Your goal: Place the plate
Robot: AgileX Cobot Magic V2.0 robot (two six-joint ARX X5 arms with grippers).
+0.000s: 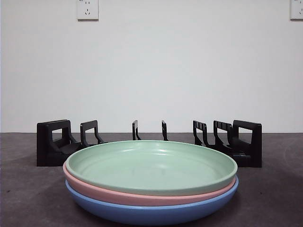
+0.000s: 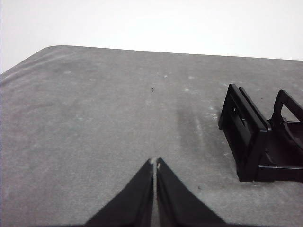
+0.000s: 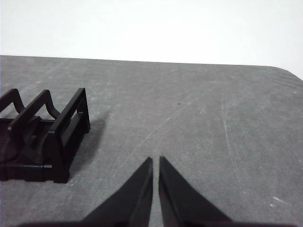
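On the grey counter [image 1: 274,198] I saw a green plate [image 1: 151,166] stacked on pink and blue plates, near me, with the black rack [image 1: 54,142] behind. My left end effector [image 2: 155,163] and right end effector [image 3: 155,160] hovered off the rack's ends, jaws together, holding nothing.
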